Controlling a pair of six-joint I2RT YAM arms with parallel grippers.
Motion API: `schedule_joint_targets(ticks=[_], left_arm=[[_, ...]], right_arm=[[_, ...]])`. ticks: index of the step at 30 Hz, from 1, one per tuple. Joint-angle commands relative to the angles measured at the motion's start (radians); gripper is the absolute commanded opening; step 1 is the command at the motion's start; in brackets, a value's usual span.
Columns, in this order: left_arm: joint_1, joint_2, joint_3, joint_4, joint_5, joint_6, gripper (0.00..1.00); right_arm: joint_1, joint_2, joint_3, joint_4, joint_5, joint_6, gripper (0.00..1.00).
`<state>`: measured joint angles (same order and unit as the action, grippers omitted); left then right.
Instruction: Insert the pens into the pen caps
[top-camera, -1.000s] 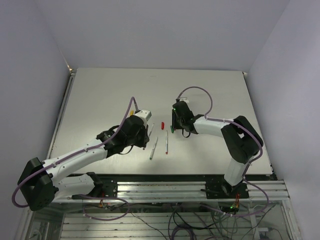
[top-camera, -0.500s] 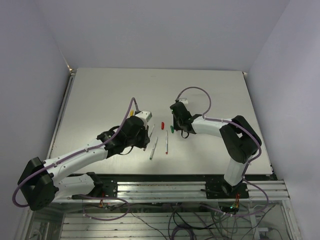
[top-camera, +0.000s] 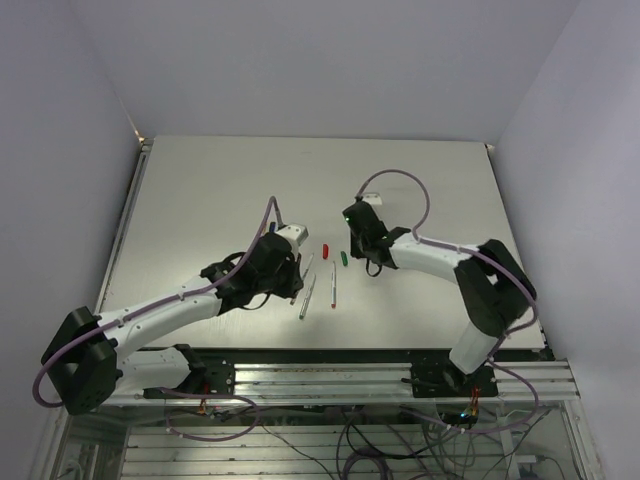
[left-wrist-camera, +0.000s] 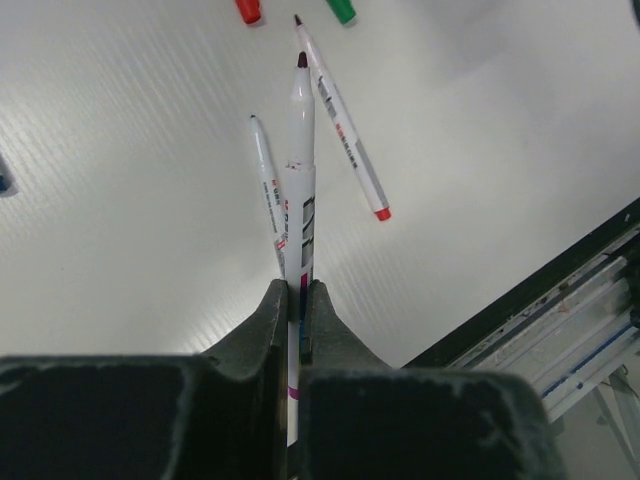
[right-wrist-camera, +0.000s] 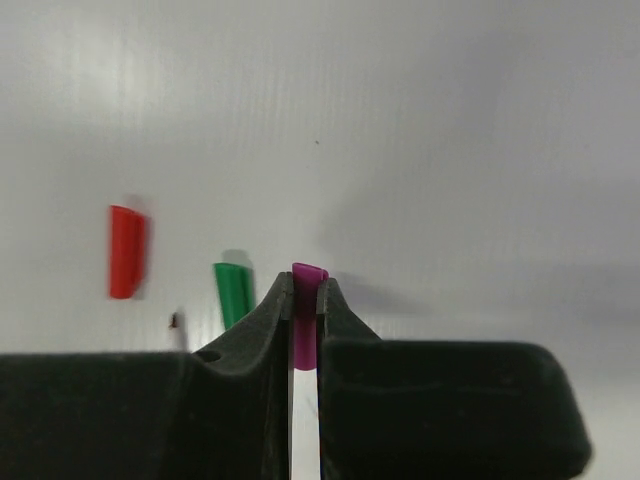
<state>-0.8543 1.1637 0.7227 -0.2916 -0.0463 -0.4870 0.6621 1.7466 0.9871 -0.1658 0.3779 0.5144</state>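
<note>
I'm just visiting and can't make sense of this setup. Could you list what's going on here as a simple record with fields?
left gripper: shut on the dark-tipped pen, tip pointing away from the wrist
right gripper: shut on the purple cap
loose pens: green-ended pen and red-ended pen, lying on the table
loose caps: red cap and green cap, side by side, not touching

readable text: none | middle pen (left-wrist-camera: 300, 150) barrel: dark print, illegible | pen right of it (left-wrist-camera: 345, 130): red print, blurred | pen left of it (left-wrist-camera: 268, 190): same
</note>
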Motion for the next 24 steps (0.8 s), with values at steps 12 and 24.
schedule_joint_targets(ticks=[12, 24], left_arm=[[-0.041, -0.033, -0.045, 0.463, 0.186, -0.022, 0.07], [-0.127, -0.049, -0.059, 0.615, 0.122, -0.024, 0.07]], right_arm=[[-0.008, -0.641, -0.312, 0.545, -0.241, 0.006, 0.0], [-0.008, -0.804, -0.504, 0.891, -0.319, 0.105, 0.0]])
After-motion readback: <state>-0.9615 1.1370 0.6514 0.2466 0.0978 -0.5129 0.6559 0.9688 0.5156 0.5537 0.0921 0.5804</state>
